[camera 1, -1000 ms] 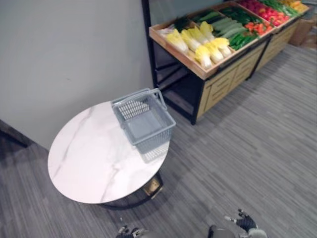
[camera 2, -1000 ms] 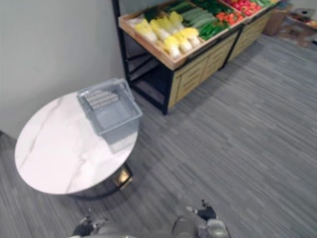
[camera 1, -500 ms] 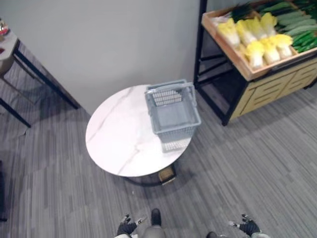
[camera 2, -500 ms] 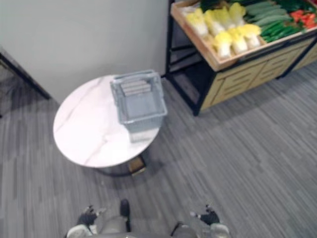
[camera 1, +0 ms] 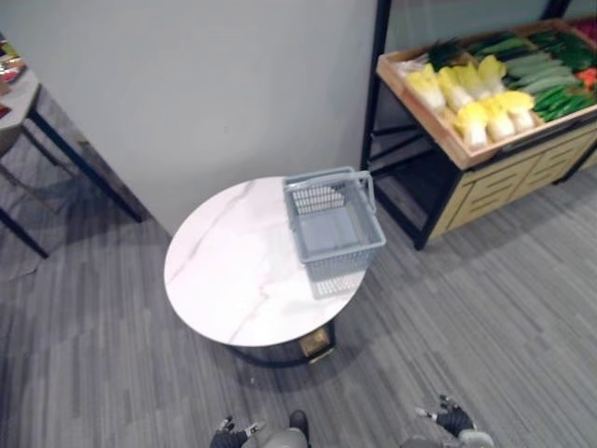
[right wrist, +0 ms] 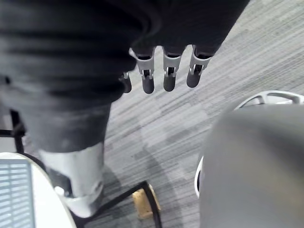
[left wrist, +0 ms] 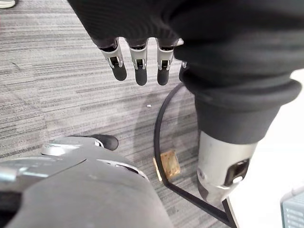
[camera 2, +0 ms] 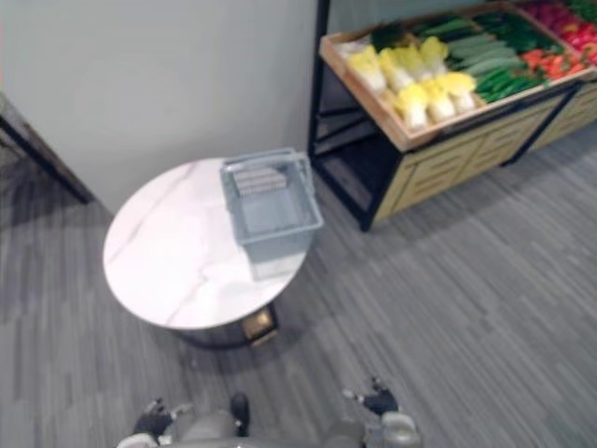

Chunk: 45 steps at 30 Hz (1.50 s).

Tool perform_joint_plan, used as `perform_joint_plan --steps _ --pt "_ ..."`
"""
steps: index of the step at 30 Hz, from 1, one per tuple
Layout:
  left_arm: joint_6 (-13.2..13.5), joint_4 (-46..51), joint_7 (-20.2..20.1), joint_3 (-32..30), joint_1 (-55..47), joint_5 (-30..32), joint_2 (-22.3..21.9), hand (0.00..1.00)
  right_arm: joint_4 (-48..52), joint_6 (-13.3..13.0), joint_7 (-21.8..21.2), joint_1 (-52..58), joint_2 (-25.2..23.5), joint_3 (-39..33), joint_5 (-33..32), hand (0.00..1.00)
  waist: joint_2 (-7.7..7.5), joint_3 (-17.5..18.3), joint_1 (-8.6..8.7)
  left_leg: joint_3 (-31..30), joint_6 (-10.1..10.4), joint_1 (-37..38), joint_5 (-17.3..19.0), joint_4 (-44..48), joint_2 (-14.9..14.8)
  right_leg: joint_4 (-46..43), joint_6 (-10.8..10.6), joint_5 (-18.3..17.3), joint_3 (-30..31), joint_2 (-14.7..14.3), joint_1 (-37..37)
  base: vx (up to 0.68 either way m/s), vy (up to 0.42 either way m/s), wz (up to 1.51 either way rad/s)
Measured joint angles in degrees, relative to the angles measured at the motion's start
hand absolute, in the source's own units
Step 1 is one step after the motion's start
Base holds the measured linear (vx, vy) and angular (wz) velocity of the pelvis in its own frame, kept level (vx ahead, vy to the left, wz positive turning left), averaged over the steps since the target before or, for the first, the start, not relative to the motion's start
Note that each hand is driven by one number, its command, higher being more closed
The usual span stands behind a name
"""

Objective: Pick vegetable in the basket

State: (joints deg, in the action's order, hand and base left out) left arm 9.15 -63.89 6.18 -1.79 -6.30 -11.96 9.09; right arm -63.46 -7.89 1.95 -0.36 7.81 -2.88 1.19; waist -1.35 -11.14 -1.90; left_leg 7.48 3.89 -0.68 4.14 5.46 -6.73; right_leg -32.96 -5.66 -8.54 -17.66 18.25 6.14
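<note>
An empty grey plastic basket (camera 1: 333,226) with its handle folded back stands on the right side of a round white marble table (camera 1: 233,271). Beyond it a wooden produce shelf (camera 1: 448,140) holds yellow-white cabbages (camera 1: 476,93) and green vegetables (camera 1: 546,79), with red ones (camera 2: 550,61) farther right. My left hand (camera 1: 229,433) hangs low by my side with straight fingers (left wrist: 137,64), holding nothing. My right hand (camera 1: 451,419) hangs the same way, its fingers (right wrist: 168,71) relaxed over the carpet.
A grey wall (camera 1: 205,84) stands behind the table. Another table's edge and dark legs (camera 1: 56,140) show at the far left. Grey carpet (camera 1: 485,308) lies open between me, the table and the shelf. The table's black base (left wrist: 164,156) is near my left hand.
The camera has shifted: the shelf has come further into view at upper right. The table and basket keep their places; both hands stay low and open.
</note>
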Motion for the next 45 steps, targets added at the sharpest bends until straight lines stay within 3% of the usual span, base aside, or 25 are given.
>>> perform_joint_plan --steps 2,5,7,8,9,13,16,18,19,20,21,22,24,25,27,28,29,30,33,37,40,41,42,43,45 --pt "-0.4 0.0 0.0 0.2 0.4 1.3 0.4 0.00 0.0 -0.2 0.0 0.2 -0.7 -0.1 -0.1 0.00 -0.38 0.0 0.09 -2.4 0.5 0.0 0.8 0.8 -2.7 7.9 0.0 -0.4 0.1 -3.7 0.3 0.05 -0.018 0.42" --pt "-0.5 -0.1 -0.1 0.2 0.6 2.1 0.6 0.00 0.0 -0.3 0.0 0.3 -0.9 -0.3 -1.0 0.00 -0.56 -0.1 0.29 -6.4 1.8 -0.1 1.7 1.2 -4.5 20.0 -2.5 1.7 3.4 -6.2 0.7 0.12 -0.110 0.60" --pt "-0.5 0.0 -0.1 -0.9 0.3 2.1 1.0 0.00 -0.1 -0.3 -0.1 0.5 -1.3 -0.1 -1.2 0.00 -2.02 -0.1 0.24 -8.2 3.1 -0.1 2.5 1.6 -4.0 25.6 -3.5 2.3 5.6 -6.4 0.3 0.16 -0.230 0.64" --pt "-0.6 -0.3 0.1 -1.2 0.0 2.1 1.9 0.00 -0.5 -0.2 -0.4 0.8 -2.1 -0.1 -1.3 0.00 -3.86 0.2 0.39 -8.8 4.5 0.2 2.7 1.4 -2.7 26.3 -3.0 5.4 6.4 -5.6 0.5 0.18 -0.299 0.60" --pt "-0.6 -1.0 0.1 -1.7 0.0 2.1 1.7 0.00 -0.4 -0.2 -0.7 0.7 -1.8 -0.4 -1.2 0.00 -3.78 0.5 0.50 -9.9 5.7 1.9 2.3 -0.6 -3.5 23.6 -2.7 8.2 6.5 -6.5 0.9 0.19 -0.309 0.53" --pt "-0.8 -1.9 0.1 -2.7 -0.7 2.2 -1.5 0.00 -0.4 -0.1 -1.3 0.3 0.6 -0.1 -1.1 0.00 0.99 1.7 0.21 -11.2 7.6 2.7 -0.9 -5.7 -8.7 21.5 -0.1 5.2 3.5 -10.7 2.6 0.22 -0.246 0.20" --pt "-0.9 -2.1 0.2 -4.4 -0.6 2.2 -1.7 0.00 -0.5 0.0 -1.3 0.4 1.1 0.0 -1.1 0.00 1.39 1.9 0.35 -10.5 8.3 2.2 -3.4 -4.4 -8.8 19.9 0.3 2.1 1.7 -10.8 1.9 0.21 -0.158 0.33" --pt "-1.0 -2.0 0.2 -5.1 -0.5 2.1 -1.5 0.00 -0.7 0.0 -1.3 0.3 0.4 1.0 -1.1 0.00 0.07 1.6 0.31 -11.5 8.3 -2.4 -3.4 4.4 -7.7 20.5 0.9 1.2 0.3 -9.9 0.1 0.19 -0.132 0.41" --pt "-0.8 -1.2 0.2 -5.3 -0.5 1.8 -1.5 0.00 -0.7 0.0 -1.3 0.3 0.3 1.8 -1.0 0.00 -0.29 1.5 0.22 -11.6 8.3 -6.5 -3.4 13.2 -7.4 21.8 0.9 1.6 -0.6 -10.0 -1.9 0.25 -0.166 0.41" --pt "-0.9 -1.0 0.2 -5.2 0.0 1.8 -2.1 0.00 -0.6 -0.1 -1.2 0.3 1.2 2.9 -1.0 0.00 0.88 0.6 0.31 -11.8 9.9 -10.4 -4.8 23.4 -8.0 23.0 1.0 1.8 -1.9 -10.4 -5.4 0.25 -0.142 0.34" --pt "-0.9 -1.0 0.2 -5.2 0.2 1.8 -2.1 0.00 -0.7 -0.2 -1.2 0.3 1.7 3.6 -1.0 0.00 1.01 0.3 0.24 -11.8 11.1 -11.5 -6.6 26.4 -8.0 23.6 1.1 1.9 -2.2 -10.5 -6.7 0.24 -0.086 0.25" --pt "-0.7 -0.9 0.3 -5.2 0.2 1.8 -1.9 0.00 -0.9 -0.2 -1.2 0.5 1.8 4.5 -1.0 0.00 0.26 0.0 -0.09 -11.0 11.1 -13.7 -9.6 30.3 -7.7 25.3 1.4 2.1 -2.3 -9.9 -8.8 0.13 -0.023 0.06" --pt "-0.5 -0.9 0.4 -4.9 0.2 1.6 -1.9 0.00 -0.4 -0.2 -1.1 0.3 2.2 5.4 -0.4 0.00 0.68 -0.1 0.14 -8.1 10.9 -14.4 -6.6 29.8 -7.7 26.9 1.4 2.1 -2.4 -9.1 -9.6 0.10 0.014 -0.03" --pt "-0.6 -1.0 0.4 -4.6 0.3 1.6 -2.0 0.00 -0.4 -0.2 -1.2 0.3 2.5 5.6 0.2 0.00 0.97 -0.1 0.29 -5.6 10.4 -14.5 -4.2 25.9 -7.5 27.3 1.1 2.4 -2.3 -8.8 -9.4 0.12 0.060 -0.04" --pt "-0.5 -1.0 0.6 -4.3 0.3 1.9 -2.1 0.00 -0.3 -0.1 -1.2 0.3 2.5 5.5 0.7 0.00 1.26 -0.2 0.29 -4.4 9.2 -13.3 -3.8 17.9 -7.1 27.8 0.7 2.6 -2.3 -8.7 -9.4 0.13 0.091 -0.03" --pt "-0.6 -1.1 0.8 -4.1 0.3 2.0 -2.2 0.00 -0.4 -0.1 -1.2 0.2 2.8 5.6 1.2 0.00 1.70 -0.2 0.28 -4.6 6.8 -11.1 -6.0 9.2 -6.8 27.9 0.4 2.7 -2.4 -8.8 -9.4 0.16 0.165 -0.10" --pt "-0.6 -1.2 1.0 -3.9 0.3 2.1 -2.5 0.00 -0.4 0.0 -1.1 0.4 3.2 5.6 1.3 0.00 3.25 0.1 0.24 -4.7 5.4 -8.9 -8.3 3.5 -6.8 28.3 -0.4 3.0 -2.4 -9.1 -9.5 0.17 0.188 -0.07" --pt "-0.6 -1.3 1.1 -3.6 0.4 2.1 -2.3 0.00 -0.3 0.0 -1.2 0.3 3.4 5.7 1.3 0.00 3.10 0.1 0.25 -4.8 5.6 -8.1 -8.1 1.6 -6.3 29.0 -1.3 3.6 -2.5 -8.9 -9.6 0.16 0.203 0.07" --pt "-0.6 -1.0 1.6 -1.9 2.5 2.1 -0.7 0.00 0.2 -0.3 -1.2 -1.1 1.8 7.4 3.0 0.00 0.64 -0.5 0.58 -4.4 5.5 -7.9 -8.0 -2.2 -2.8 31.3 -3.8 5.1 -3.6 -6.2 -9.4 0.12 0.194 0.23" --pt "-0.6 -1.0 2.1 0.3 2.0 2.1 -0.1 0.00 2.4 -0.5 -1.4 -1.1 0.7 10.2 3.5 0.00 0.42 -0.3 0.15 -1.2 4.3 -3.7 -6.4 -2.6 -2.0 30.6 -4.3 5.3 -1.1 -4.5 -10.4 -0.01 0.104 -0.39" --pt "-0.5 -0.8 2.1 2.0 2.1 2.2 0.8 0.00 3.3 -0.6 -1.4 -1.0 0.6 11.5 4.8 0.00 -0.27 -0.2 0.26 1.4 3.4 -2.2 -5.5 -4.2 -0.7 23.8 -5.0 2.0 0.8 -2.1 -6.5 -0.07 0.055 -0.28" --pt "-0.5 -0.4 2.1 2.1 1.8 2.1 1.2 0.00 4.7 -0.3 -1.5 -0.6 0.7 12.5 5.1 0.00 -1.75 -0.3 0.27 1.4 3.1 -1.8 -5.4 -5.3 0.1 19.8 -4.8 1.0 1.3 -1.0 -4.7 -0.09 0.063 -0.15" --pt "-0.5 0.0 2.1 2.6 1.7 2.1 1.3 0.00 5.4 -0.2 -1.6 -0.7 0.7 13.3 5.3 0.00 -1.54 -0.2 0.22 1.4 3.1 -1.5 -5.4 -5.7 0.1 17.7 -4.4 0.8 1.3 -0.6 -3.7 -0.07 0.008 -0.22" --pt "-0.5 0.5 2.1 3.2 1.3 2.1 2.1 0.00 7.5 0.0 -1.9 -1.0 0.3 15.6 5.7 0.00 -3.11 -0.4 -0.07 1.4 3.1 -1.0 -5.9 -6.6 0.3 15.4 -4.3 0.8 0.9 -0.2 -2.3 -0.07 -0.003 -0.16" --pt "-0.5 0.4 2.0 3.6 1.1 2.1 3.1 0.00 9.4 0.0 -2.3 -1.1 -0.8 17.5 6.1 0.00 -4.28 -0.1 -0.22 1.4 3.1 -1.0 -6.9 -7.6 0.4 18.0 -4.5 1.0 0.7 -0.9 -2.6 -0.05 0.002 -0.09"
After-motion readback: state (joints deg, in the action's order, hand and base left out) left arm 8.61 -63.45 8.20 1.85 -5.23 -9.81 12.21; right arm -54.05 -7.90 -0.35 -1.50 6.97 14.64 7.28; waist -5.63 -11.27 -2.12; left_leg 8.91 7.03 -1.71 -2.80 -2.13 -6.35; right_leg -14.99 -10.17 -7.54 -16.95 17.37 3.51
